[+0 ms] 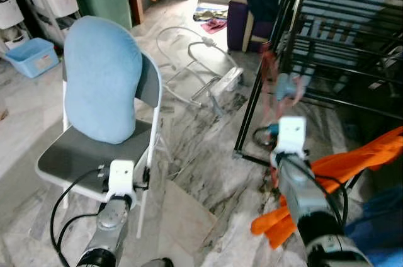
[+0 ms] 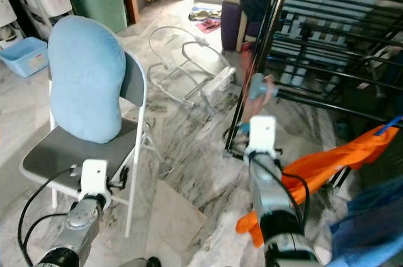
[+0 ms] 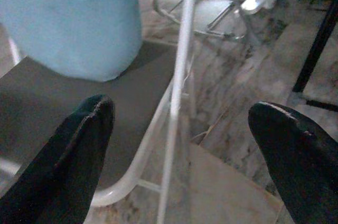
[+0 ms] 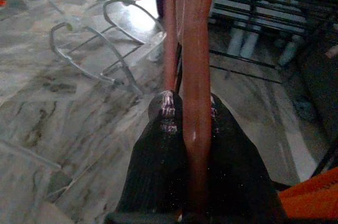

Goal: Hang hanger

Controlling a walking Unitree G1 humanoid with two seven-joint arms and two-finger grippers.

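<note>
Head views: right end effector (image 1: pixel 274 132) raised in front of the black drying rack (image 1: pixel 340 34), reddish hanger (image 1: pixel 269 68) blurred above it. Orange cloth (image 1: pixel 340 166) hangs off the rack.
Left wrist: left end effector (image 3: pixel 182 145) spread wide, holding nothing, over the folding chair (image 3: pixel 63 102) with the blue cushion (image 3: pixel 74 18).
Right wrist: fingers (image 4: pixel 163 129) clamped tight on the hanger's stem.

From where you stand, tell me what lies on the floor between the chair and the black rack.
In the left eye view, a white wire frame lies on the marble floor between the chair and black rack.
</note>
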